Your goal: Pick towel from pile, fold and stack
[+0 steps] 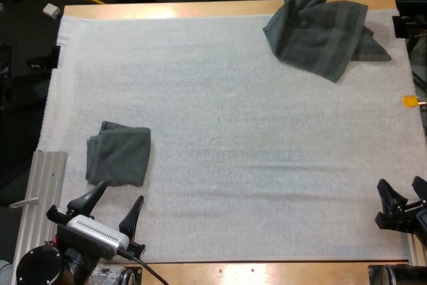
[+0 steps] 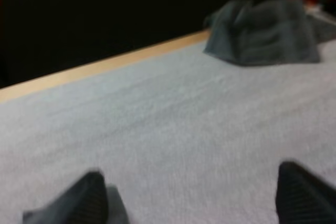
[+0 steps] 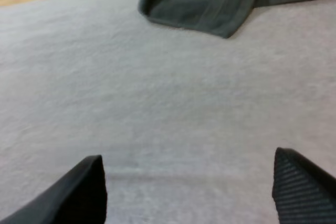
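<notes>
L gripper [image 1: 120, 197] sits at the near-left corner of the white mat [image 1: 233, 131], its 2 black fingers spread wide w/ nothing between them. It is released, just on the near side of the folded towel [image 1: 119, 153] and not touching it in the high view. The folded towel is a dark grey-green, roughly square bundle lying flat on the mat's left side, near the left edge. In the left wrist view, a bit of dark cloth shows right beside 1 finger [image 2: 86, 198]; the other finger is over bare mat.

R gripper [image 1: 400, 185] is at the near-right edge of the mat, also released: fingers apart, clear of any cloth. The right wrist view shows plain mat between them.

The crumpled towel [image 1: 323, 28] is at the far-right corner of the mat, well apart from both grippers and from the folded towel. It is heaped and creased, w/ 1 peak standing up at the far side, a corner trailing twd the right edge and part of it reaching the wooden table [image 1: 200, 10] rim. Both wrist views look across open mat to it.

A ribbed metal rail [image 1: 43, 191] lies off the mat's left edge, beside the L arm.
</notes>
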Controlling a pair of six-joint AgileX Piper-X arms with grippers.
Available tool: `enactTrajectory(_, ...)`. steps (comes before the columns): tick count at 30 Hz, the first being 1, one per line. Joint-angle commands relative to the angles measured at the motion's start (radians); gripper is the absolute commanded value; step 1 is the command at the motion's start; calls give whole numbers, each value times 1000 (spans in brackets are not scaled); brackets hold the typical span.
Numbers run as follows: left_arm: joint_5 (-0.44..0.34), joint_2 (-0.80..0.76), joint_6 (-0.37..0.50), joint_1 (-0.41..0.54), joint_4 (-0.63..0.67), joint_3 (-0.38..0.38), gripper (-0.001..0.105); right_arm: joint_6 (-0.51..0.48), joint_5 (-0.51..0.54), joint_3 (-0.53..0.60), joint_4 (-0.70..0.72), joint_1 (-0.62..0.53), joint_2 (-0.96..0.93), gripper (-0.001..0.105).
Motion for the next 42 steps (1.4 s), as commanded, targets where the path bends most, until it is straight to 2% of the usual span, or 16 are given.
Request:
enactTrajectory(1,9,29,3,-44,-23,-27,64,-24,-75,-54,6,3,50,64)
enactTrajectory(8,54,132,13,-116,-50,-89,64,-14,-236,-139,-18,4,182,64)
enactTrajectory(13,81,181,13,-130,-65,-108,64,39,-315,-157,-121,1,305,65)
enactTrajectory(16,88,198,13,-134,-70,-113,64,85,-325,-165,-204,0,400,65)
enactTrajectory(20,94,210,13,-134,-76,-116,64,156,-288,-175,-314,-3,549,64)
enactTrajectory(22,90,205,4,-133,-75,-113,64,156,-296,-170,-282,-1,507,65)
enactTrajectory(23,90,209,4,-133,-74,-113,64,188,-295,-170,-304,0,533,65)
enactTrajectory(29,90,209,4,-133,-74,-115,64,332,-230,-172,-459,36,731,65)
enactTrajectory(36,91,211,3,-134,-72,-115,64,449,-7,-193,-621,187,968,64)
enactTrajectory(42,88,212,1,-133,-67,-115,65,531,106,-261,-674,234,1160,65)
